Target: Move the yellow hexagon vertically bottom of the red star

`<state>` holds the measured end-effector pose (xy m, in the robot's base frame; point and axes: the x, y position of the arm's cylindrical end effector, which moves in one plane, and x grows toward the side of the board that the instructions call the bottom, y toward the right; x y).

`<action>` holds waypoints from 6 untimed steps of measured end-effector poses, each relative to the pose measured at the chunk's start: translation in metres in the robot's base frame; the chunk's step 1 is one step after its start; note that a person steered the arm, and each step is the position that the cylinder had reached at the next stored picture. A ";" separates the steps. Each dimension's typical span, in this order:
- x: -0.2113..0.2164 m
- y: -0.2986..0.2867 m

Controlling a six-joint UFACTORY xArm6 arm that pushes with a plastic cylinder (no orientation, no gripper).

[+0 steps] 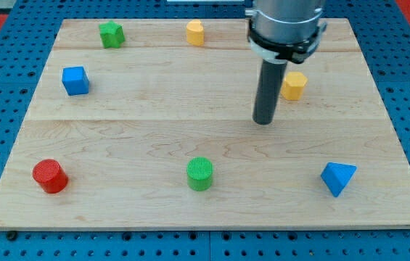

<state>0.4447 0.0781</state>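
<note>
Seven blocks are seen on the wooden board (154, 101). Two yellow ones are counted: a yellow hexagon (294, 85) at the view's right, and a yellow block (195, 32) near the view's top, whose shape cannot be made out well. Two blue ones are counted: a blue cube (75, 80) at the view's left and a blue pyramid (337, 178) at the bottom right. Two green ones are counted: a green star (111, 34) at the top left and a green cylinder (199, 174) near the bottom middle. Only one red block is found, a red cylinder (49, 177) at the bottom left. A red star is not seen.

No fingers are carried by the arm, only one dark rod. My tip (263, 122) is placed just beside the yellow hexagon, at its left and a little lower. Nothing is held.
</note>
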 end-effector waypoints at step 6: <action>-0.082 0.041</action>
<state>0.3628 0.1187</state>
